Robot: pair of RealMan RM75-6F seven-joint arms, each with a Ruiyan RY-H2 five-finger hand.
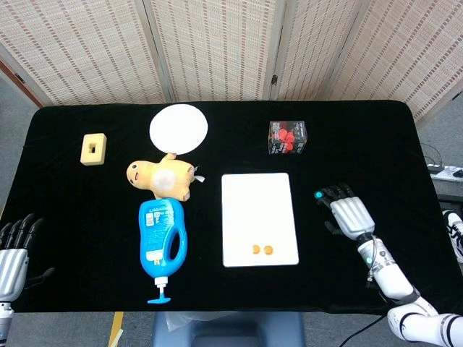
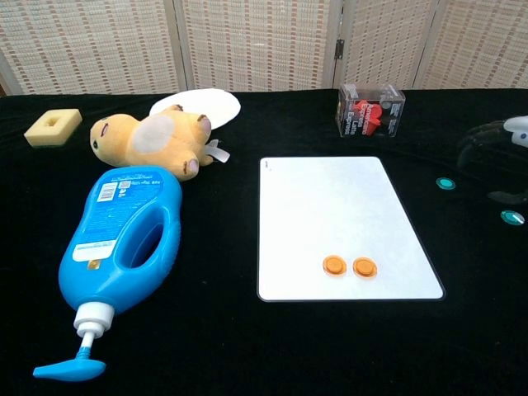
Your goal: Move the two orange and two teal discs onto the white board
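Observation:
Two orange discs [image 1: 255, 249] [image 1: 268, 249] lie side by side near the front edge of the white board [image 1: 257, 202]; the chest view shows them too [image 2: 334, 265] [image 2: 365, 267] on the board [image 2: 330, 198]. To the right of the board, on the black cloth, lie two teal discs [image 2: 445, 183] [image 2: 512, 218]. My right hand [image 1: 349, 213] hovers over them with fingers spread and holds nothing; its fingertips reach the nearer teal disc [image 1: 318, 195] and it hides the other in the head view. My left hand [image 1: 14, 249] is open at the table's front left edge.
A blue pump bottle [image 1: 163, 238] lies left of the board, with a yellow plush toy [image 1: 163, 177] behind it. Further back are a white plate [image 1: 179, 128], a yellow sponge block [image 1: 94, 149] and a clear box of red items [image 1: 287, 137].

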